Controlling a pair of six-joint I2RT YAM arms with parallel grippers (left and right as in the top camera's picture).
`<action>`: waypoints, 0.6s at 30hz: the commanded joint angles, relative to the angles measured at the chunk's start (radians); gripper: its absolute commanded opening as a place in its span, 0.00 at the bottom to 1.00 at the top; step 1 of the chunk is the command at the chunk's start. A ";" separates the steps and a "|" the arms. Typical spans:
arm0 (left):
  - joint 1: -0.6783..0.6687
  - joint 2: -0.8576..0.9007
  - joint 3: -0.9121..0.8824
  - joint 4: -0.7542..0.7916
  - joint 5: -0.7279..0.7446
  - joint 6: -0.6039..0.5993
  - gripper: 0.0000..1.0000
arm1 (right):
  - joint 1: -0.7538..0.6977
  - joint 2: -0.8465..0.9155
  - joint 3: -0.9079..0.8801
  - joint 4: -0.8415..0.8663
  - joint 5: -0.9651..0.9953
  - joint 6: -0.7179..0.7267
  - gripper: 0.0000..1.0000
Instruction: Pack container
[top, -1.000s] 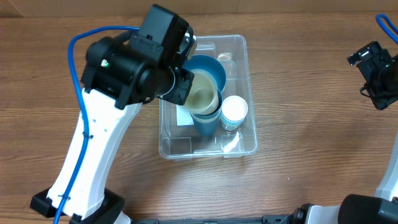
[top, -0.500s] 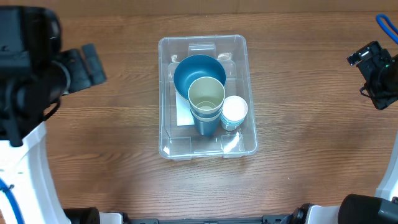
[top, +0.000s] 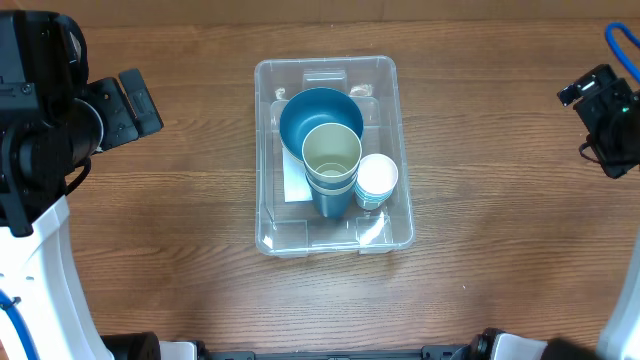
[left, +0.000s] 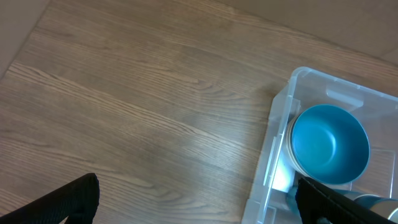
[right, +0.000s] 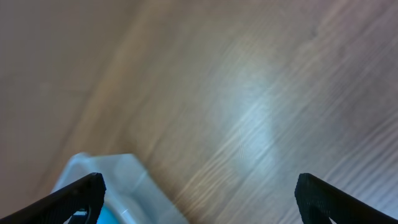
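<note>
Clear plastic container (top: 300, 236) at the centre of the wooden table (top: 480, 250). It holds a blue bowl (top: 305, 115) at the end toward the top of the overhead view, a stack of cups (top: 331, 155) just beside the bowl, and a white cup (top: 377, 176) touching the stack. The left gripper (left: 199, 199) hovers well apart from the container on its left, jaws spread wide and empty. The right gripper (right: 202, 196) hangs near the right table edge, likewise wide and empty.

No loose item shows on the table, so packing appears finished or nearly so. The step in hand is judged to be standing clear. To do it well, both arms should keep high and outside the container's rim, since the tall stack would tip at a light knock. Any further item would best go into the bare floor beside the white label (top: 293, 185).
</note>
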 joint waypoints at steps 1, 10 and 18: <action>0.005 0.000 0.014 -0.001 -0.006 -0.018 1.00 | 0.111 -0.206 0.014 0.005 -0.003 0.004 1.00; 0.005 0.000 0.014 -0.001 -0.006 -0.018 1.00 | 0.283 -0.673 -0.340 0.316 0.071 -0.355 1.00; 0.005 0.000 0.014 -0.001 -0.006 -0.018 1.00 | 0.283 -1.039 -1.003 0.546 0.018 -0.368 1.00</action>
